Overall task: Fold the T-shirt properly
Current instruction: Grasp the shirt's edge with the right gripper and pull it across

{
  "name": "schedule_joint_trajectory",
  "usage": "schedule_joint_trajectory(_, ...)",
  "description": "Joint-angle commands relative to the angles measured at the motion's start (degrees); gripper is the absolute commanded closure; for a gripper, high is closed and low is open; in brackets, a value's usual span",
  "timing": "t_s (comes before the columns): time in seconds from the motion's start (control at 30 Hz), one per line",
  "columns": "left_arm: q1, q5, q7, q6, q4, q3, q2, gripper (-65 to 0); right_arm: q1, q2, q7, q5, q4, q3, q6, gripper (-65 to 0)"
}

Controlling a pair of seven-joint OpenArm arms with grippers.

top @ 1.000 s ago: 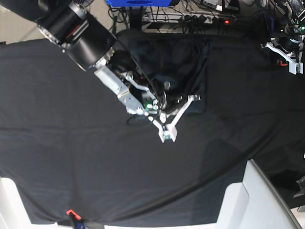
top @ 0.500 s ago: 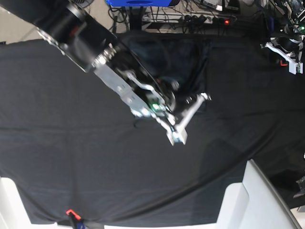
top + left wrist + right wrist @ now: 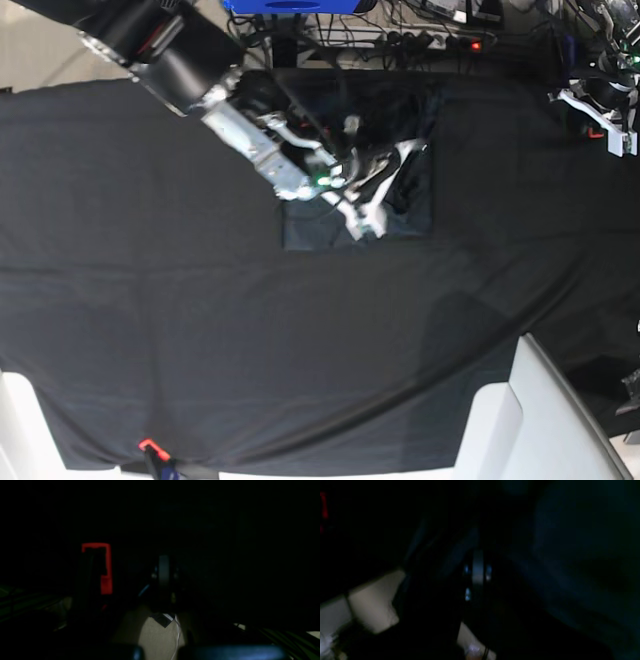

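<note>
The T-shirt (image 3: 412, 205) lies as a dark grey, roughly rectangular folded patch at the far middle of the black tablecloth (image 3: 150, 300). My right gripper (image 3: 368, 222) hangs over the shirt's lower middle, white fingers together, with nothing visibly pinched between them. In the right wrist view the right gripper (image 3: 477, 573) shows as one thin pale bar, with bluish T-shirt cloth (image 3: 570, 555) to its right. My left gripper (image 3: 612, 125) rests at the far right edge of the table, away from the shirt. In the dim left wrist view the left gripper (image 3: 163, 576) is shut and empty.
A power strip and cables (image 3: 430, 40) run along the far edge behind the shirt. White furniture pieces stand at the near right (image 3: 510, 420) and near left (image 3: 20, 420). A small red clip (image 3: 148, 445) sits at the near edge. A red frame (image 3: 106, 567) glows in the left wrist view.
My right gripper has pulled back from the bare tablecloth below the shirt up onto the shirt's lower part. The shirt's lower edge now shows as a straight line. The left arm has not moved.
</note>
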Motion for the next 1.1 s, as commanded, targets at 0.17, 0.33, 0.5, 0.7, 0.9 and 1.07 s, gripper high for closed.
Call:
schedule_joint_trajectory(0.17,0.1,-0.6,-1.2,-0.3,1.0,-0.4,-1.1,0.0,3.3,-1.4,4.7,0.8,-2.2,-6.4,2.5,-0.2)
schedule_joint_trajectory(0.33,-0.3,-0.7,-1.2,-0.3,0.9,-0.4,-1.0,0.0,4.9,-1.9,4.9,0.9,-2.1,-10.0,2.6,-0.2)
schedule_joint_trajectory(0.5,-0.4,-0.7,-1.2,-0.3,0.8,-0.4,-0.8,0.0,5.4,-2.3,7.2,0.8,-1.7,-10.0,2.9,-0.2)
schedule_joint_trajectory(0.7,-0.4,-0.7,-1.2,-0.3,0.8,-0.4,-0.8,0.0,5.8,-2.3,7.7,0.8,1.4,-10.8,2.7,-0.2)
schedule_joint_trajectory(0.9,-0.2,-0.7,-0.9,-0.3,0.8,-0.4,-0.8,0.0,5.8,-2.3,6.5,0.5,3.4,-11.3,2.5,-0.2)
schedule_joint_trajectory(1.07,-0.1,-0.7,-1.1,-0.3,0.7,-0.4,-0.8,0.0,6.5,-1.9,6.5,0.4,4.0,-11.0,2.4,-0.2)
